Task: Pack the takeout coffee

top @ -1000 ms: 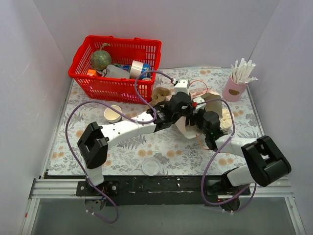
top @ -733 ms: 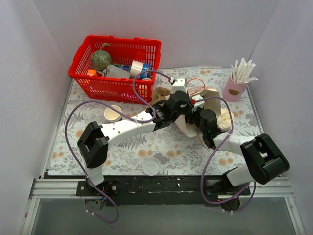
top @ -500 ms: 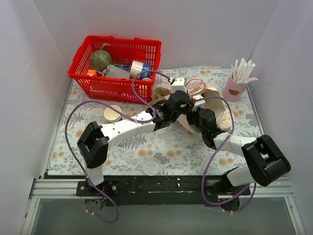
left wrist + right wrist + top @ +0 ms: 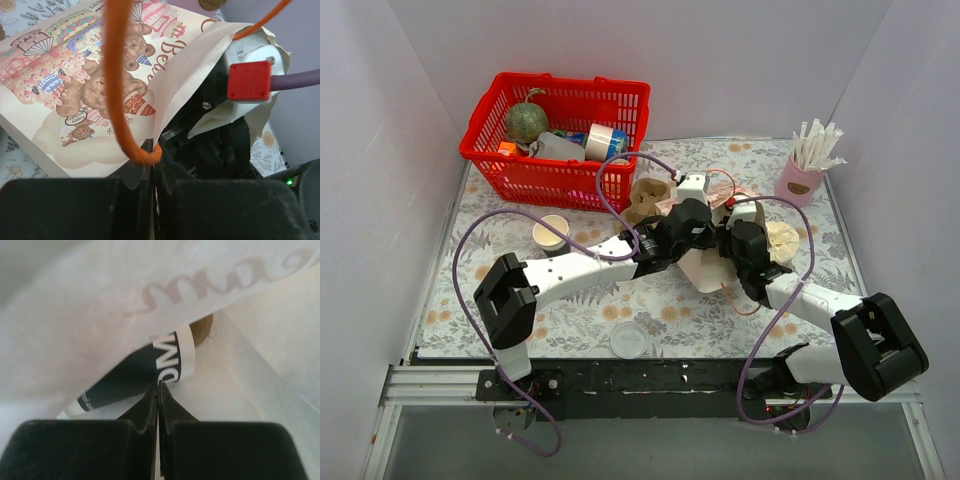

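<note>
Left fingers: my left gripper (image 4: 152,167) is pressed together, pinching the orange handle (image 4: 114,75) where it meets the rim of the gift bag (image 4: 75,95).
Right fingers: my right gripper (image 4: 158,390) is closed tip to tip on nothing, down inside the bag's white interior.
Coffee: the takeout coffee (image 4: 131,374) lies tilted inside the bag, at 11 o'clock from my right tips; I cannot tell if it touches them.
Around: red basket (image 4: 555,135) at 10 o'clock of the bag, pink straw holder (image 4: 800,182) at 2 o'clock.

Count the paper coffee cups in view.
2. A plain cream cup stands on the table near the red basket; a dark-banded cup is inside the paper bag. More may be hidden.
</note>
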### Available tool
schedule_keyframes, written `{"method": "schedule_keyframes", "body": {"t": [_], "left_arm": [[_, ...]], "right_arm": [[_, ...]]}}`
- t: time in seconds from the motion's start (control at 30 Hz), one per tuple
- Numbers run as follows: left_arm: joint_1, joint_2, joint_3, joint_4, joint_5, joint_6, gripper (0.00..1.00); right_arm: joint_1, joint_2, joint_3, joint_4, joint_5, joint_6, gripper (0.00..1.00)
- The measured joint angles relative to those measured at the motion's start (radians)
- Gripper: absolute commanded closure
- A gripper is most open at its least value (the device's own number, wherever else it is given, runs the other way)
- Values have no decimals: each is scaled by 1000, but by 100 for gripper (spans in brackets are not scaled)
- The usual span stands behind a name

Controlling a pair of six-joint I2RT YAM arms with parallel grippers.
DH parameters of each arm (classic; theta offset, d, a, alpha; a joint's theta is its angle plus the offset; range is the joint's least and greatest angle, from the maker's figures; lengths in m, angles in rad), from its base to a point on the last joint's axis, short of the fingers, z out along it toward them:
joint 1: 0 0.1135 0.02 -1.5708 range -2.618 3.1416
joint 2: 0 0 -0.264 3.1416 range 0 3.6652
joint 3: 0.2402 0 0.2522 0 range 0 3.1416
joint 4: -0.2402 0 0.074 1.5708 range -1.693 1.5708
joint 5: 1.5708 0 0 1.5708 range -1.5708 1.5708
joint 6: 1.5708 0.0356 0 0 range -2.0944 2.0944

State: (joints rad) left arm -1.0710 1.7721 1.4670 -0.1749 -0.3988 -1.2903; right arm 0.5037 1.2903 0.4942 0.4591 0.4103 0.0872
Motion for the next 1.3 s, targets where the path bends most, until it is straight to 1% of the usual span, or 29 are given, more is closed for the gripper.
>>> {"method": "schedule_keyframes", "body": {"t": [0.07, 0.1, 0.13, 0.17, 0.2, 0.33, 0.43, 0.5, 0.6, 0.7, 0.73, 0.87, 0.93, 1.07, 1.3], "left_arm": [[-2, -3, -7, -3, 3, 0, 100], [-3, -3, -9, -2, 4, 0, 100], [-4, -4, -12, -2, 5, 0, 100], [-5, -4, -14, -3, 6, 0, 100], [-6, -4, -15, -5, 6, 0, 100], [-3, -7, -16, -13, 0, -2, 100], [1, -17, -18, -42, 1, -17, 100], [6, -20, -19, -63, 3, -35, 100], [12, -24, -19, -87, 2, -62, 100], [24, -27, -17, -100, -2, -92, 100], [27, -29, -17, -114, -1, -102, 100], [29, -31, -16, -153, -4, -142, 100], [30, -31, -14, -171, -8, -171, 100], [31, -31, -2, -207, -18, -224, 100], [22, -25, 73, -230, -50, -259, 100]], "right_arm": [[-2, -16, 0, 0, -6, 12, 99], [-5, -26, 0, 4, -18, 13, 95], [-7, -35, 0, 8, -28, 11, 83], [-10, -44, -1, 16, -58, 6, 75], [-12, -55, -2, 26, -93, -5, 64], [-19, -99, -38, 80, -250, -44, 57], [-25, -100, -58, 103, -330, -55, 53], [-26, -97, -66, 119, -360, -60, 50], [-25, -92, -70, 133, -393, -83, 40], [-8, -92, -85, 154, -420, -95, 34], [-3, -92, -87, 157, -414, -96, 30], [23, -91, -93, 174, -352, -105, 28], [43, -91, -98, 179, -304, -96, 25], [68, -102, -108, 187, -236, -74, 25], [100, -268, -109, 82, -128, -29, 25]]}}
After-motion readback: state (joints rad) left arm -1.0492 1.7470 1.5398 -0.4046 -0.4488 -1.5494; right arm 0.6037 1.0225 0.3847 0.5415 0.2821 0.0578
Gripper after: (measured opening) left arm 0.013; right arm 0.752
